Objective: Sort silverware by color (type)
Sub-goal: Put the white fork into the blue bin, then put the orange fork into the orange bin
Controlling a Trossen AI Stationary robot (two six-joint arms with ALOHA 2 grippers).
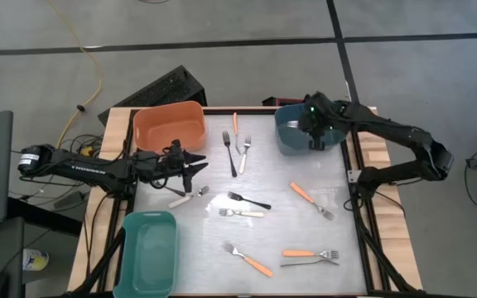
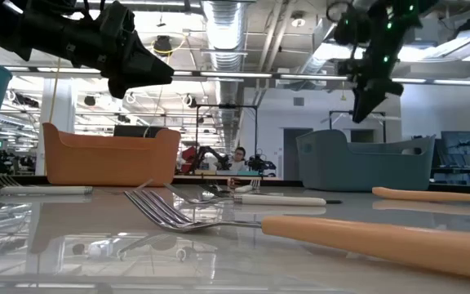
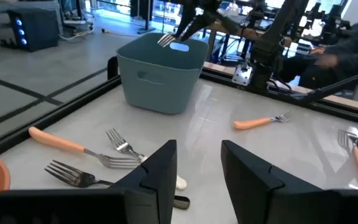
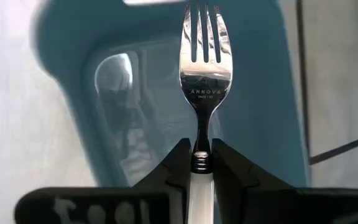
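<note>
Several small forks lie flat and scattered on the table: orange-handled (image 1: 311, 199), (image 1: 251, 261), black (image 1: 248, 200), white-handled (image 1: 243, 213), (image 1: 185, 197), and all silver (image 1: 245, 149). My right gripper (image 1: 312, 126) hangs over the blue-grey bin (image 1: 292, 136), shut on a white-handled fork (image 4: 202, 74). In the left wrist view that fork (image 3: 165, 40) shows above the bin (image 3: 160, 74). My left gripper (image 1: 194, 165) is open, above the table beside the orange bin (image 1: 170, 126); its open fingers (image 3: 199, 149) are empty. My right gripper pinches the fork between its two fingers at the top of the white handle (image 4: 201, 180), just behind the dark collar. The fingers come from above, pointing down, and the fork lies along them. It is lifted clear, its silver tines (image 4: 205, 28) pointing down over the bin's inside.
A teal bin (image 1: 149, 252) sits at the near left corner. Near the far edge lie an orange-handled fork (image 1: 234, 122) and a black one (image 1: 228, 153). Two more forks (image 1: 309, 257) lie near the right front. A wooden frame (image 1: 383, 207) borders the table.
</note>
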